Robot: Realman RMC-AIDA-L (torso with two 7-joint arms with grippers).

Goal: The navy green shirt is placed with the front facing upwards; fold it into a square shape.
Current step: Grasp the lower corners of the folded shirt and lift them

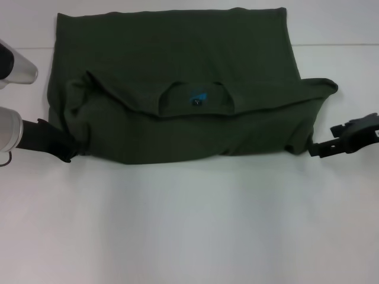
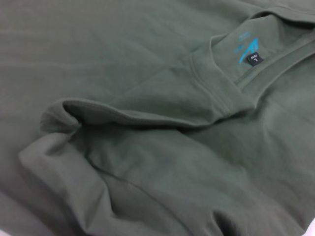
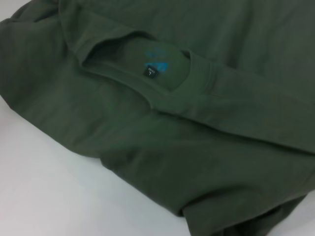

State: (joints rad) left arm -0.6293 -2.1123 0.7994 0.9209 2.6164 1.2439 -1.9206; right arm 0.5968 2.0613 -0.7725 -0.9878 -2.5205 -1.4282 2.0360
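The navy green shirt (image 1: 177, 77) lies on the white table, its collar half folded over toward the front. The round collar with its small dark neck label (image 1: 196, 102) faces up in the middle of the fold, and also shows in the left wrist view (image 2: 253, 59) and the right wrist view (image 3: 150, 72). My left gripper (image 1: 64, 148) sits against the shirt's near left corner, where the cloth bunches. My right gripper (image 1: 321, 141) stands open just off the near right corner, apart from the cloth. The chest lettering is hidden.
The white table (image 1: 189, 225) stretches bare in front of the shirt. A silver part of the left arm (image 1: 18, 68) shows at the far left edge. The shirt's back edge reaches close to the table's far side.
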